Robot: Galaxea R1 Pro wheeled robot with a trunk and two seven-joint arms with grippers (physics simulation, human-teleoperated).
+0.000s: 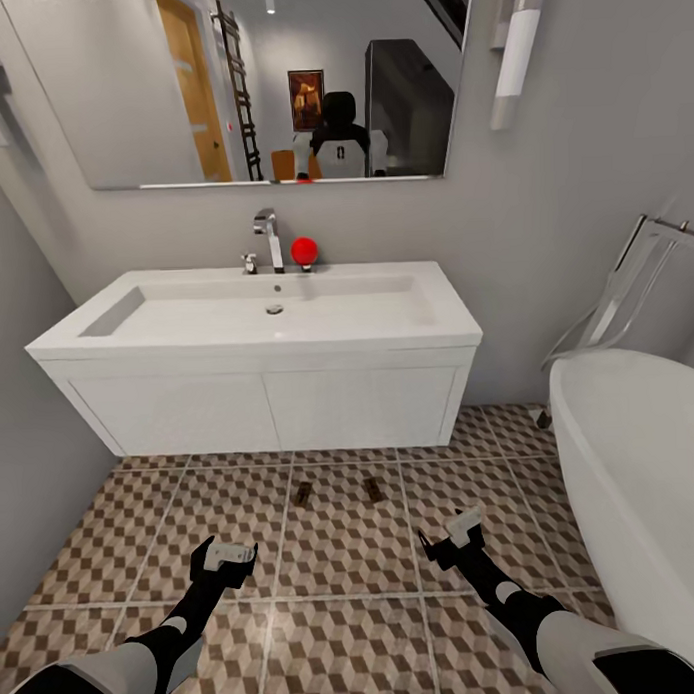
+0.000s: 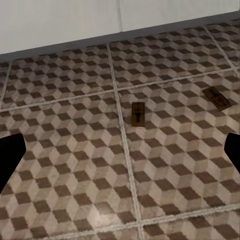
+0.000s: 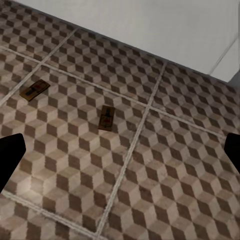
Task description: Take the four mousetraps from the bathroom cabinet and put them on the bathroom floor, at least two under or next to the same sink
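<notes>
Two mousetraps, one (image 1: 302,493) and another (image 1: 372,488), small tan boards with dark wire, lie on the bathroom floor (image 1: 345,567) ahead of both released tools, left (image 1: 226,561) and right (image 1: 452,539), before the sink (image 1: 256,325).

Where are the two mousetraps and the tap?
left mousetrap (image 1: 302,493), head view, middle of its board on the tiles.
right mousetrap (image 1: 373,488), head view, middle of its board.
chrome tap (image 1: 268,235), head view, its upright spout behind the basin.
</notes>
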